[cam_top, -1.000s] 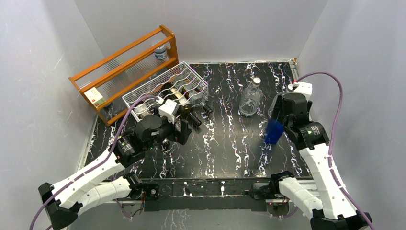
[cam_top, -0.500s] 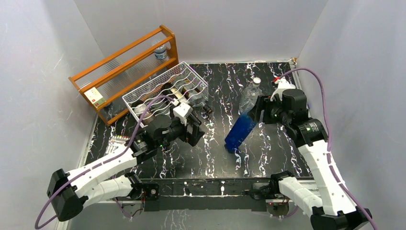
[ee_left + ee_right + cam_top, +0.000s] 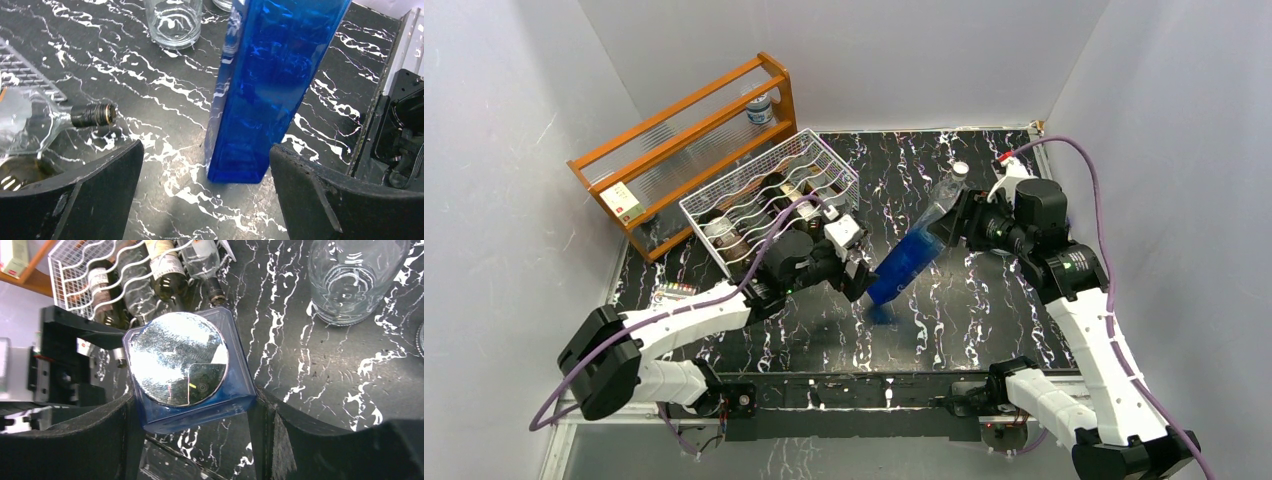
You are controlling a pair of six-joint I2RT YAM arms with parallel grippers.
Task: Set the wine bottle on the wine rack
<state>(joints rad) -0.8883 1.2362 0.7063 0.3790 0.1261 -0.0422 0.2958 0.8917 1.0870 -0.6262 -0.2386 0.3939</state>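
Note:
The wine bottle [image 3: 906, 260] is blue and square-sided, and it hangs tilted over the middle of the table with its base low and to the left. My right gripper [image 3: 955, 226] is shut on its upper end; in the right wrist view the fingers [image 3: 100, 440] press both sides of the bottle [image 3: 235, 390] just below its silver cap. My left gripper [image 3: 862, 276] is open right beside the base. In the left wrist view the bottle [image 3: 270, 85] stands just beyond the gap of that gripper [image 3: 205, 155], touching neither finger. The white wire wine rack [image 3: 724, 198] sits at the back left.
Several bottles [image 3: 796, 196] lie in the rack, one neck [image 3: 92, 115] poking out toward the table. An orange wooden shelf [image 3: 686, 138] holding a small container [image 3: 760, 108] stands behind it. A clear glass bottle [image 3: 947, 196] stands at the back, behind the right gripper.
The right arm has swung the blue bottle leftward and tipped it over toward the middle. The left arm has left the rack and reached right to the bottle's base, its jaws still open.

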